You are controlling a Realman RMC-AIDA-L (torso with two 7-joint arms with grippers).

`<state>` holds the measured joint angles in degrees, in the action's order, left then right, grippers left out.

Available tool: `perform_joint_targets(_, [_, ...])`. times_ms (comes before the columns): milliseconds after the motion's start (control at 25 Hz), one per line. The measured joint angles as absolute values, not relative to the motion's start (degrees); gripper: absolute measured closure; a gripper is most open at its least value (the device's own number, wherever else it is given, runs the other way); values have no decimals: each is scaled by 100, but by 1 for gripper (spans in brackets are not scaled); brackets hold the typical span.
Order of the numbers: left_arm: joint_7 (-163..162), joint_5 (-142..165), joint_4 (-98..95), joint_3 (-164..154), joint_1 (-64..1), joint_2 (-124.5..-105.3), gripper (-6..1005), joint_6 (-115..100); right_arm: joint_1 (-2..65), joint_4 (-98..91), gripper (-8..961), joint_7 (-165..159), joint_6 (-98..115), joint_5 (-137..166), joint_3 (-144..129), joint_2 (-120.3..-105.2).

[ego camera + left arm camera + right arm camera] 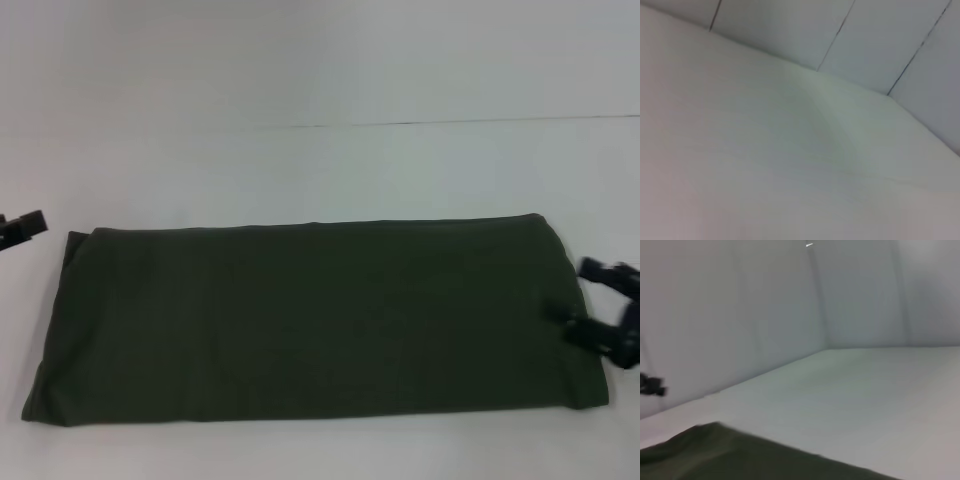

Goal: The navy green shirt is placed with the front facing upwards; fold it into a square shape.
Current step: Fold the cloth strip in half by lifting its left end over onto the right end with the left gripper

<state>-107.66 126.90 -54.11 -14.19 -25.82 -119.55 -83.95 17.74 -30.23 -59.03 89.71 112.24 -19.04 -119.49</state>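
Head view: navy green shirt (pixel 315 320) is seen lying on the white table (pixel 320 170) as a long band. Right gripper (pixel 606 312) is spread open, empty, at its right end; left gripper (pixel 22 229) is parked apart, fingers open. Crosswise fold is judged next; end grasp required.

Navy green shirt (pixel 310 315), folded into a long plain rectangle, flat and crosswise on the white table (pixel 320 170)
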Motion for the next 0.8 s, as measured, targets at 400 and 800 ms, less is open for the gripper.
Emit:
perform_joint_targets(400, [-12669, 13667, -6152, -2063, -2658, -11939, 286, -8663, 2208, -2757, 53, -5613, 8556, 11215, -2492, -11978])
perform_joint_targets(800, [-13431, 13822, -6629, -2500, -2619, -12121, 289, -8779, 2588, -2505, 53, -5510, 8501, 11225, -2821, -11982])
